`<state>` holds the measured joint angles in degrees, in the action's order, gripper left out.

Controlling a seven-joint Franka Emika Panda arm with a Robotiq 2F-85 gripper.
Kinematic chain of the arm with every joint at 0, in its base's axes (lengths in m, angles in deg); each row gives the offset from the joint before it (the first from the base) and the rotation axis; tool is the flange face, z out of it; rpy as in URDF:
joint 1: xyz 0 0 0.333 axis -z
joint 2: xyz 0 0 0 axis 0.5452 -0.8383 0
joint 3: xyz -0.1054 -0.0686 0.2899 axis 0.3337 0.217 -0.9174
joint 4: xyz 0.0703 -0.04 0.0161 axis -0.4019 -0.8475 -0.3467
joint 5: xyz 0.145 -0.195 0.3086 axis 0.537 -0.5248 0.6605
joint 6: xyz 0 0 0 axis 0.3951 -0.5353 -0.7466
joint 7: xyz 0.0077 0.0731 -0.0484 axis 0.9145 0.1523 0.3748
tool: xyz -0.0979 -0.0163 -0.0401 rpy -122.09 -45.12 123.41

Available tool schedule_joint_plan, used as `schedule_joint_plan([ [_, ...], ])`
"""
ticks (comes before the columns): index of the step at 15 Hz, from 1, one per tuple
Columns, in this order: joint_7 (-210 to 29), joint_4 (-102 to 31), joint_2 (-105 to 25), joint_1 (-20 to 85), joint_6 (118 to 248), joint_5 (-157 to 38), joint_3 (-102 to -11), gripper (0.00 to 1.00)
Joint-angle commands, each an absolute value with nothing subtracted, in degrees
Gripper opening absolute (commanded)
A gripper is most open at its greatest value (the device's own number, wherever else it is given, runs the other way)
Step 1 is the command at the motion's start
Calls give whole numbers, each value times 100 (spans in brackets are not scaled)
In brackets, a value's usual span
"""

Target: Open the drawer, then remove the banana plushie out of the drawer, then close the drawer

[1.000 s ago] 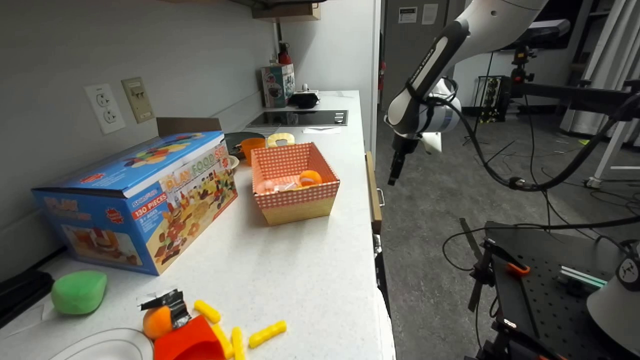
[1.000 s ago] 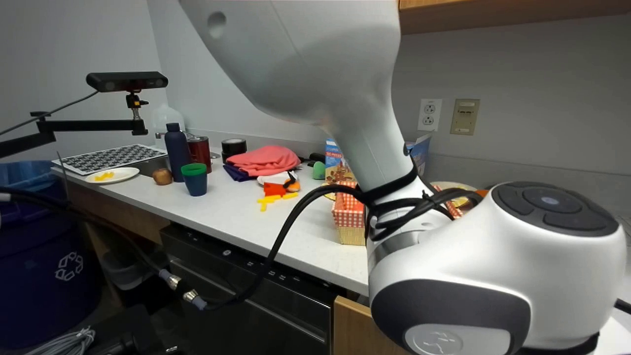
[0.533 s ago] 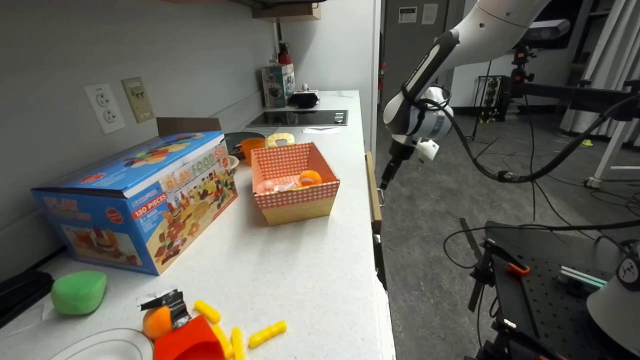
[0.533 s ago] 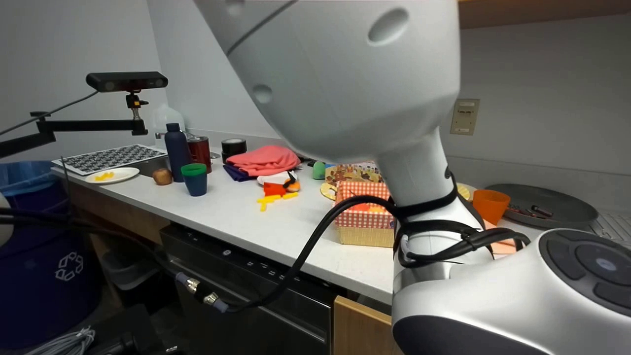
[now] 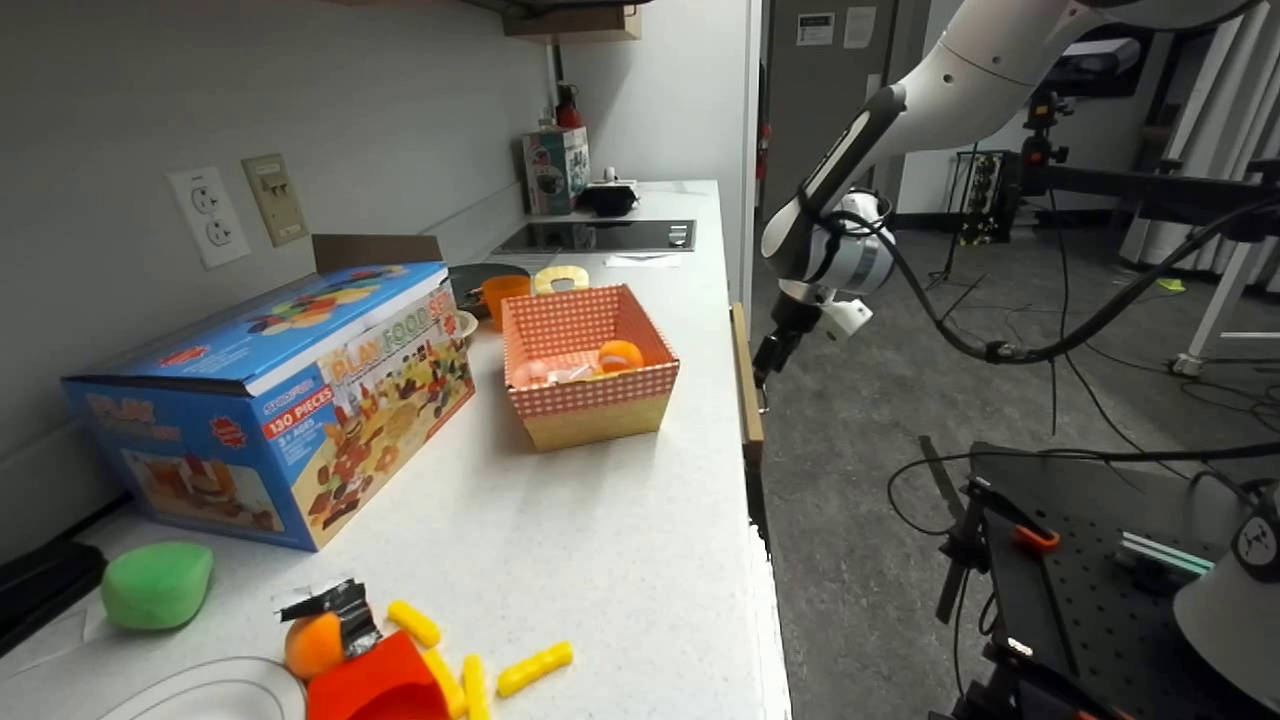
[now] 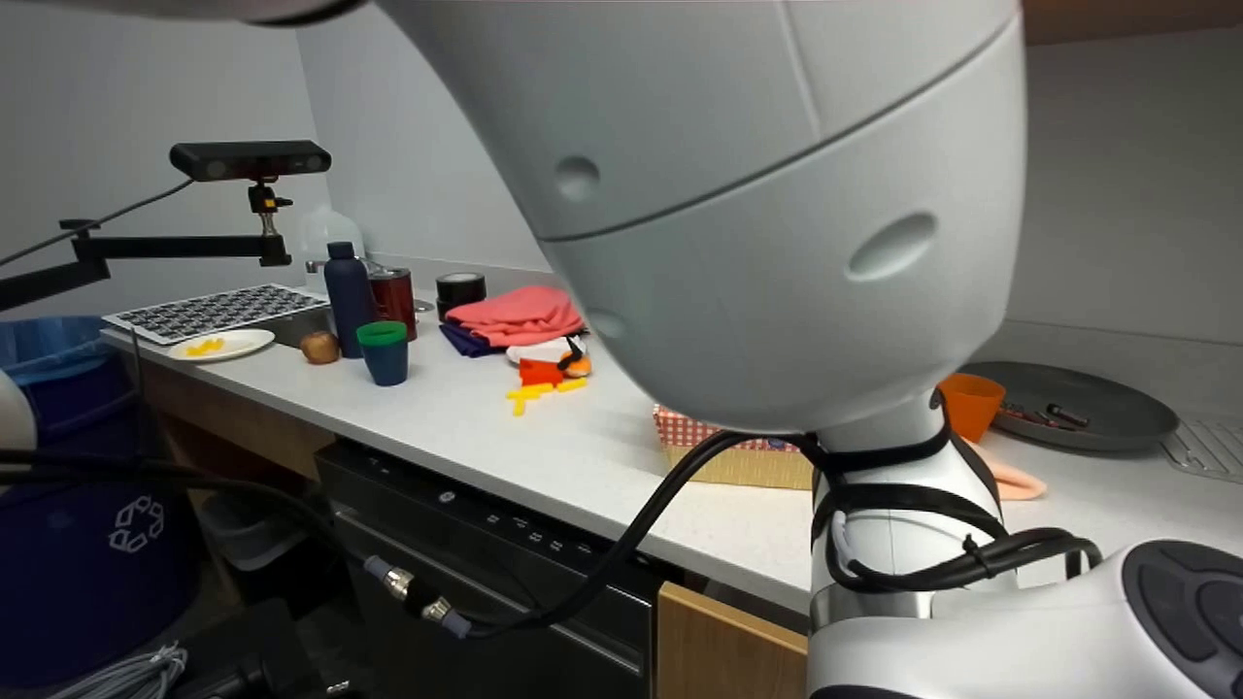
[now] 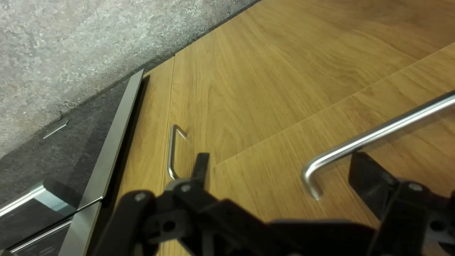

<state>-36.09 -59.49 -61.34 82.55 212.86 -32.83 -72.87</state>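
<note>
The drawer's wooden front point(image 7: 263, 177) fills the lower part of the wrist view and carries a silver bar handle point(image 7: 376, 131). In both exterior views the drawer front point(image 5: 746, 400) point(image 6: 728, 641) stands a little out from the counter edge. My gripper point(image 7: 282, 165) is open at the handle. One finger point(image 7: 368, 177) has its tip right at the bar's lower edge; I cannot tell whether it touches. The other finger point(image 7: 201, 167) is beyond the handle's bent end. In an exterior view the gripper point(image 5: 763, 372) meets the handle. The banana plushie is out of view.
A second handle point(image 7: 172, 153) sits on the cabinet door. A dishwasher point(image 6: 486, 573) stands beside the drawer. A checkered basket point(image 5: 590, 400), a play food box point(image 5: 300, 400) and toy pieces point(image 5: 535, 668) lie on the counter point(image 5: 600, 560). A cable point(image 6: 621, 544) hangs from the arm.
My gripper has moved down and in toward the drawer handle, and the arm has shifted with it. The drawer front and the things on the counter have not moved.
</note>
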Motion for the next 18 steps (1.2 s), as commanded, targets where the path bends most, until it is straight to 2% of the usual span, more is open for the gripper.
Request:
schedule_joint_plan([
  [1, -3827, -5658, -6387, 8385, 21180, -3412, -7397, 100],
  [11, -4682, -6359, -5898, 8028, 21078, -4222, -6598, 100],
  [18, -4360, -6941, -5402, 8042, 20722, -4329, -6226, 100],
])
